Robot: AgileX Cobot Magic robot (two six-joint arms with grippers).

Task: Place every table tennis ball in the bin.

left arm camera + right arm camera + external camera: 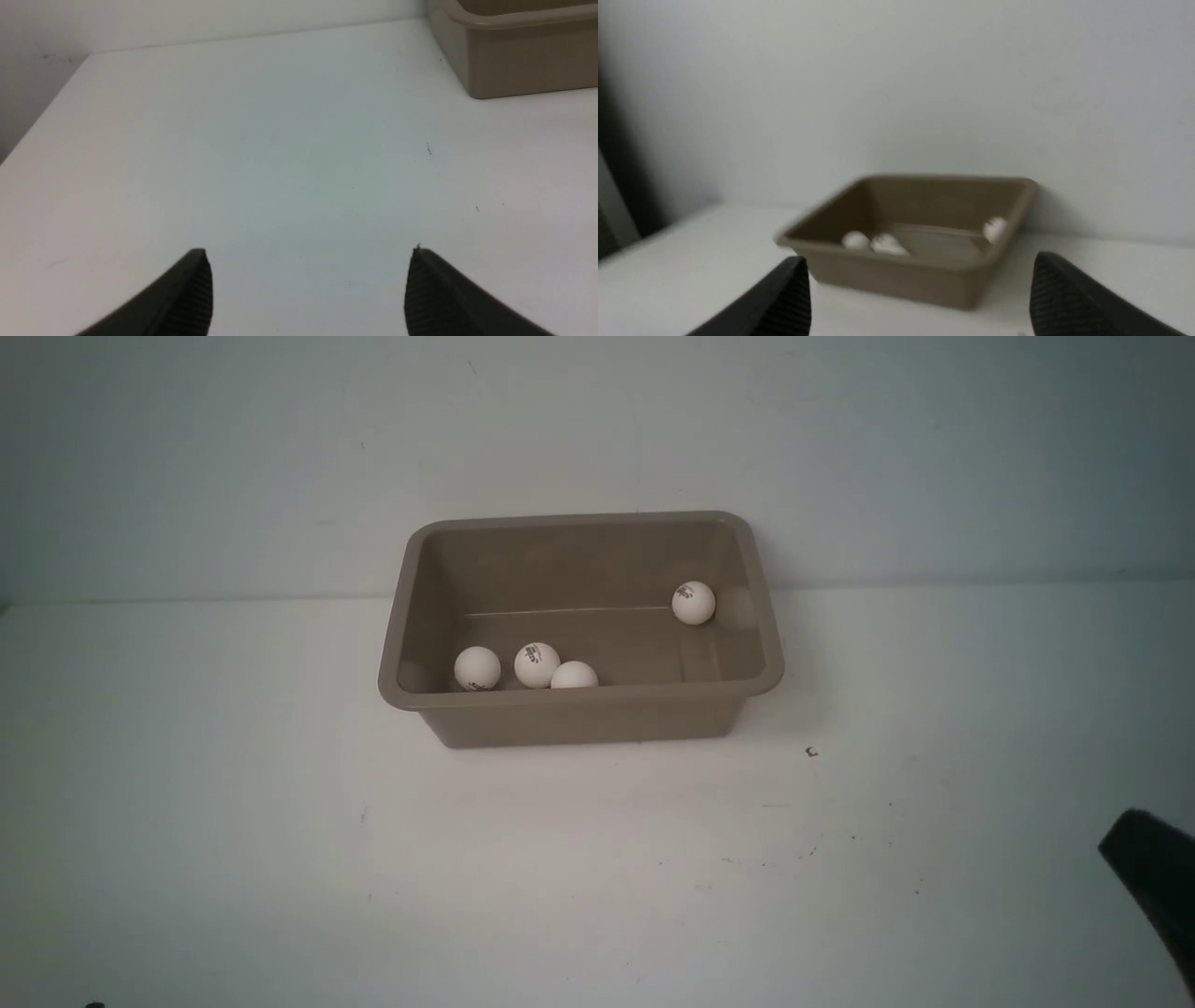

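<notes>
Nearest the robot, at the front view's lower right edge, showed only a dark sliver of the right arm (1158, 887), high over the white table (597, 877). Seen from the right wrist: right gripper (920, 298) spread wide, ribbed black fingers (784, 303) apart and grasping nothing, aimed at the bin across bare tabletop. Seen from the left wrist: left gripper (308, 289) likewise spread wide and holding nothing, with bare white surface between and beyond its fingers (187, 298); table's side edge and the wall's foot visible on one side, a corner of the bin (514, 51) at the far upper corner, well apart from the fingertips. Out of the front view entirely, that left gripper. Farther on, wide open table on the near side of the bin and to both of its sides, marked only by a few small dark specks. At mid-table stood the taupe bin (579, 698), flared rim unbroken, back wall close to the grey wall (597, 429) behind. Inside lay all four table tennis balls: three (477, 668) (537, 665) (574, 675) clustered against the near wall toward the left end, the last partly hidden by the near rim; the fourth (694, 602) alone near the far right corner.
</notes>
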